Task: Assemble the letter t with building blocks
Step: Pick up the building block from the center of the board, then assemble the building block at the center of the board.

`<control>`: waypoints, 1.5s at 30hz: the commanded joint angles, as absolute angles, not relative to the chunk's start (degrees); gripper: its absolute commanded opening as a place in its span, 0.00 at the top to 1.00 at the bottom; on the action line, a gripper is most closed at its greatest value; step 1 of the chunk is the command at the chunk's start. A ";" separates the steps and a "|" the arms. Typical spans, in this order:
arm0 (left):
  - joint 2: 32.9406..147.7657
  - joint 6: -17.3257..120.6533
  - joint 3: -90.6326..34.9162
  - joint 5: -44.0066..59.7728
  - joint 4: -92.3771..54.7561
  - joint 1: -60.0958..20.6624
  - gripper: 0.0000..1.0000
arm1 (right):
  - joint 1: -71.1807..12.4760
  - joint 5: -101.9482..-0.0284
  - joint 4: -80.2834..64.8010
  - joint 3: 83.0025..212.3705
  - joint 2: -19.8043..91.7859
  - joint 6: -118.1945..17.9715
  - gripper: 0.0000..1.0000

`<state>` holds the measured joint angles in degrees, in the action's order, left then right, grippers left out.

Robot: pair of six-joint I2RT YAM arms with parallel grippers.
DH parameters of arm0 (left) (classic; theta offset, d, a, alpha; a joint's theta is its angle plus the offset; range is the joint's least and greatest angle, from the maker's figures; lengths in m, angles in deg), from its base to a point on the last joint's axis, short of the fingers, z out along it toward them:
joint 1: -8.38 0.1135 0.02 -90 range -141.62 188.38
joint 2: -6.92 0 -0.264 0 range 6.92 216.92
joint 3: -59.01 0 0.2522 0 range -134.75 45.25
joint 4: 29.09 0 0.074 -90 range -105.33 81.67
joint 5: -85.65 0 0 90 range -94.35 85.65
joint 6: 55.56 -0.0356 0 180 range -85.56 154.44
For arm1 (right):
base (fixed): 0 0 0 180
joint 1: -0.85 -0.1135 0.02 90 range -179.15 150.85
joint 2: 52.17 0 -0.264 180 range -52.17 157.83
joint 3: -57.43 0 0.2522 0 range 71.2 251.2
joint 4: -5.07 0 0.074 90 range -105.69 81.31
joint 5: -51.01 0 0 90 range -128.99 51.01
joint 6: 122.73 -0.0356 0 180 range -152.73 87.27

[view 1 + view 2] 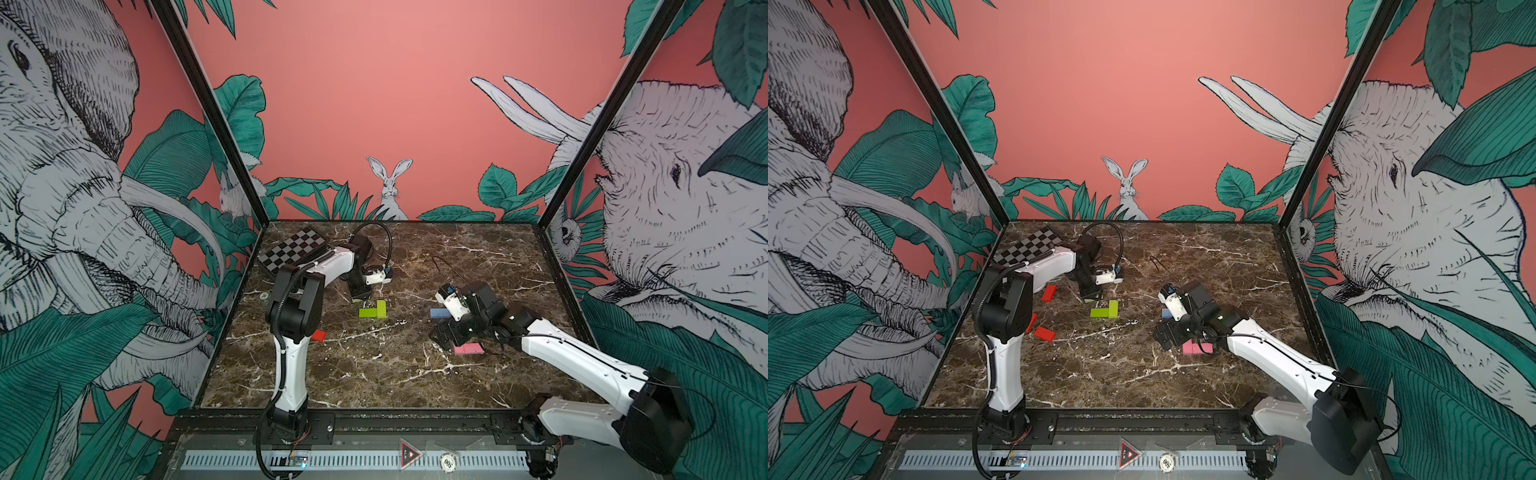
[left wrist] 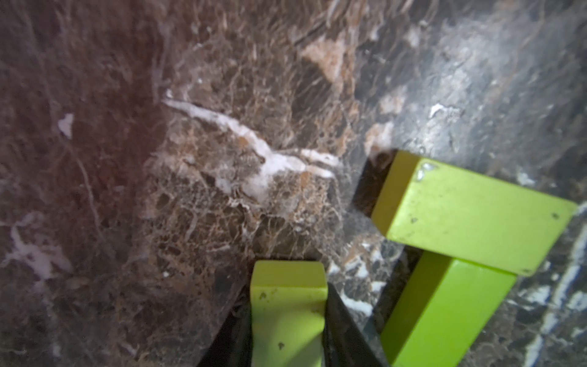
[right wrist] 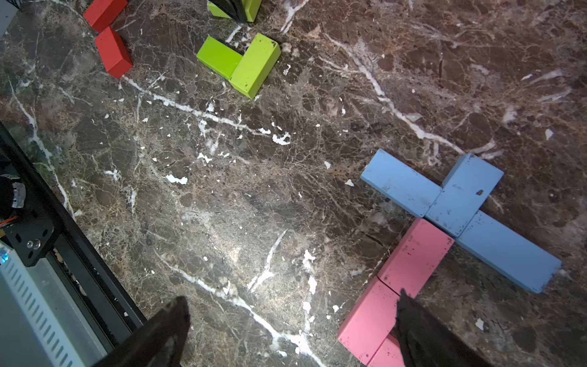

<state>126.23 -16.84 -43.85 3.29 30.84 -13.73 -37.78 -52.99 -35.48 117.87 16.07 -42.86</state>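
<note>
Left fingers [image 2: 341,330] clamp one lime block [image 2: 287,305] — lime pair [image 3: 239,65] (touching) just beside.

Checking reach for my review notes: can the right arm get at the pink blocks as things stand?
Probably yes: the open right gripper hangs close over the pink blocks, nothing in between.

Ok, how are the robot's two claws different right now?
The left gripper is shut on a lime green block; the right gripper is wide open and holds nothing. The left gripper is beside the green pair; the right gripper is by the pink blocks. Both point down at the marble table.
</note>
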 commanded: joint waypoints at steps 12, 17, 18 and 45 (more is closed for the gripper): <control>113.30 -14.67 -42.55 3.74 30.90 -18.20 0.75 | -37.73 -51.00 -35.74 116.39 11.87 -43.76 0.01; 112.31 -13.91 -43.14 3.27 31.47 -23.20 0.74 | -37.73 -50.66 -36.68 116.15 10.40 -43.66 0.01; 112.38 -13.51 -43.38 3.30 31.50 -24.26 0.75 | -37.73 -50.59 -36.83 116.09 10.02 -43.72 0.01; 123.98 -15.21 -46.16 3.14 34.95 -34.84 0.73 | -37.73 -50.19 -38.20 114.79 5.48 -44.80 0.01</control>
<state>123.83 -13.89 -44.82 3.31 32.31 -34.62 -37.78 -50.65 -38.14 115.27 5.91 -44.17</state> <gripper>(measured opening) 0.332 0.985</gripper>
